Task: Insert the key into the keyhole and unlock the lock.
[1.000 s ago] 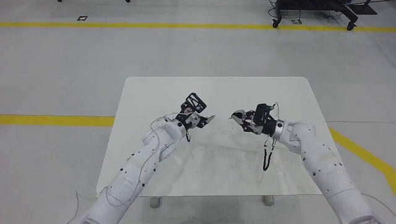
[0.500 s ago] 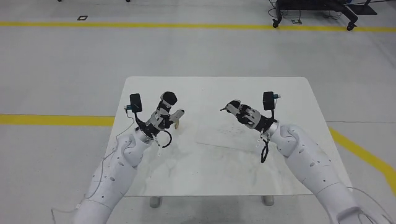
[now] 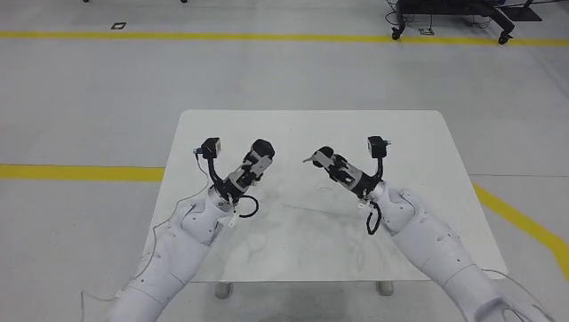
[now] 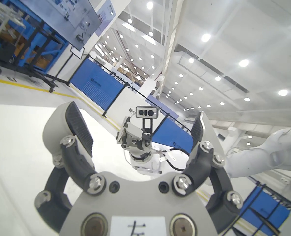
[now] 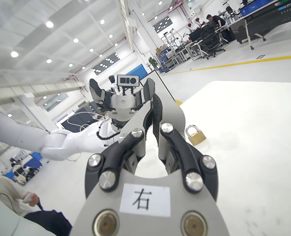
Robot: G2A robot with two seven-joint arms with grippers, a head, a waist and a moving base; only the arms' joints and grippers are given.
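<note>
Padlock [image 5: 196, 135] sits on the table [image 5: 253, 124], away from its edges.

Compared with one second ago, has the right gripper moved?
Yes. In the top view the right gripper has shifted leftward, toward the middle of the white rectangular table, and slightly nearer its far edge.

Large robotics workshop hall.
Yellow painted floor lines [image 3: 267, 36] run past the white rectangular table [image 3: 409, 135]; beyond it stand blue partition panels [image 4: 98, 87] and cluttered workbenches [image 5: 270, 17], under round ceiling lamps [image 4: 243, 62].
</note>
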